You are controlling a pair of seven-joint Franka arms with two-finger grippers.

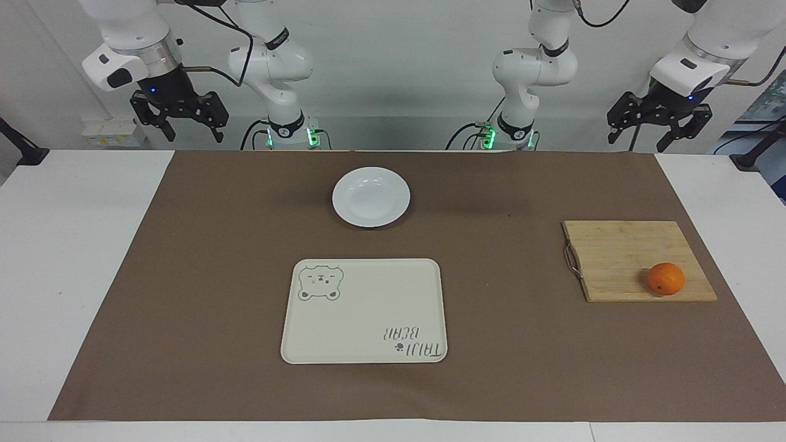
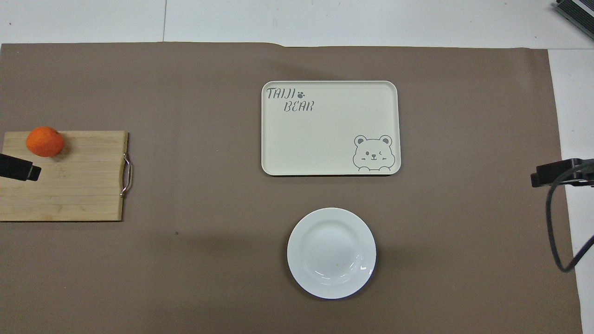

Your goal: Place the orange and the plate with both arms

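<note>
The orange (image 1: 665, 279) (image 2: 44, 141) lies on a wooden cutting board (image 1: 620, 255) (image 2: 69, 185), at the corner farthest from the robots, toward the left arm's end. The white plate (image 1: 371, 196) (image 2: 331, 253) sits empty on the brown mat, close to the robots near the middle. My left gripper (image 1: 645, 142) hangs open and empty, high over the table edge at its own end. My right gripper (image 1: 193, 136) hangs open and empty at the other end. Only one black fingertip of each shows from overhead: the left gripper (image 2: 18, 168) and the right gripper (image 2: 552, 172).
A cream rectangular tray (image 1: 364, 310) (image 2: 330, 128) with a bear drawing lies empty on the mat, farther from the robots than the plate. The board has a metal handle (image 1: 572, 261) on the side toward the tray. A black cable (image 2: 557, 232) hangs by the right gripper.
</note>
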